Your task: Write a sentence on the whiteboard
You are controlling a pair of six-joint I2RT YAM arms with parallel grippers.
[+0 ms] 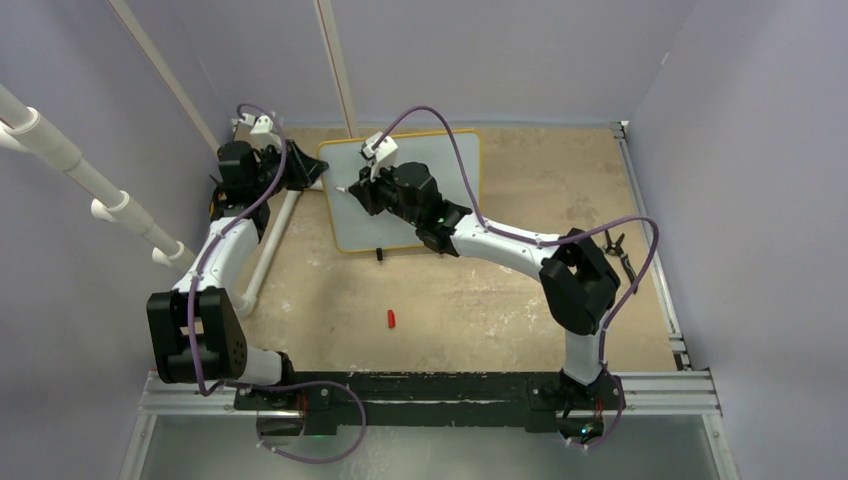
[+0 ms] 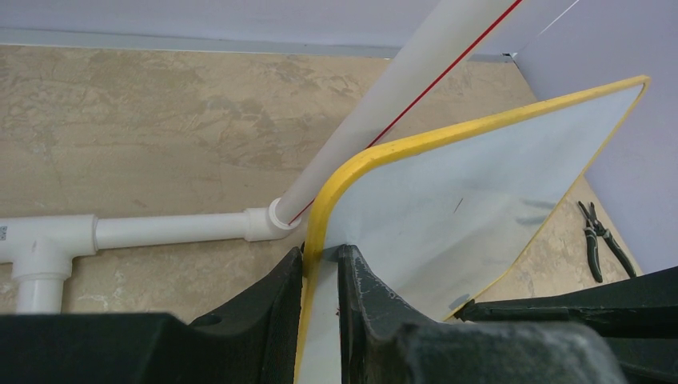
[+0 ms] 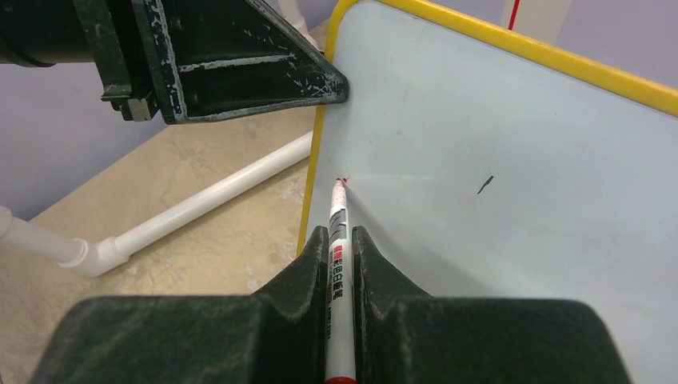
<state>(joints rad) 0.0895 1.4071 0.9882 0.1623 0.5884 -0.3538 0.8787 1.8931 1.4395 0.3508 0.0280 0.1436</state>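
Observation:
The whiteboard (image 1: 360,225) with its yellow frame stands tilted at the back of the table, and no sentence shows on it. My left gripper (image 2: 321,252) is shut on the board's left edge, one finger on each side of the frame (image 2: 313,232). My right gripper (image 3: 340,234) is shut on a white marker (image 3: 339,248) with a red end. The marker tip (image 3: 340,184) touches the whiteboard (image 3: 496,152) close to its left edge, where a tiny red mark shows. A short dark stroke (image 3: 485,185) sits farther right. From above, the right gripper (image 1: 362,192) hangs over the board's left part.
A small red cap (image 1: 391,319) lies on the tabletop in front of the board. A white pipe frame (image 1: 262,255) runs along the left, also seen as a pipe (image 2: 160,232) under the left wrist. Pliers (image 2: 598,240) lie at the right. Purple walls close in on three sides.

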